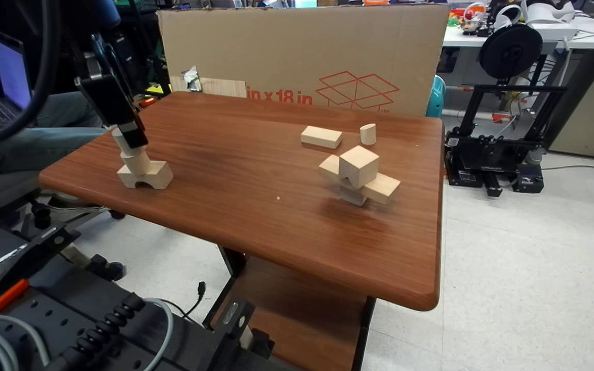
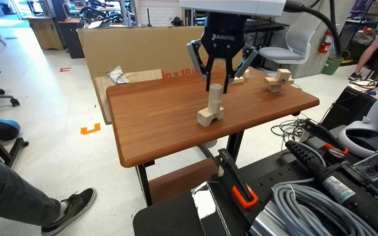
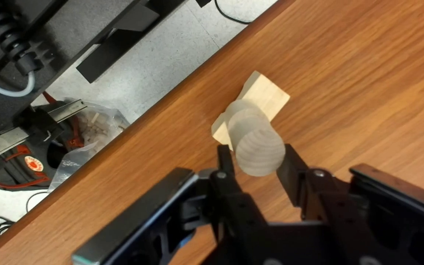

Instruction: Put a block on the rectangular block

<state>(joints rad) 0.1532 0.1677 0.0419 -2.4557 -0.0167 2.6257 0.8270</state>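
The block, a small pale cylinder, is the upper of two cylinders stacked upright on an arch block; it shows in both exterior views [image 1: 126,144] [image 2: 215,93] and in the wrist view [image 3: 260,152]. My gripper [image 1: 131,133] [image 2: 217,88] [image 3: 256,151] is open, with its fingers down on either side of this upper cylinder. A gap shows at the left finger in the wrist view; whether the right finger touches cannot be told. The rectangular block [image 1: 383,187] [image 2: 269,81] lies across a lower block in the crossed pile, with a notched cube on top.
The lower cylinder [image 2: 214,107] and arch block [image 2: 205,118] stand near the table's front edge [image 2: 172,148]. A lone plank [image 1: 321,136] and a slant-topped cylinder [image 1: 367,134] are behind the crossed pile's notched cube [image 1: 359,165]. A cardboard sheet [image 1: 297,51] stands behind the table.
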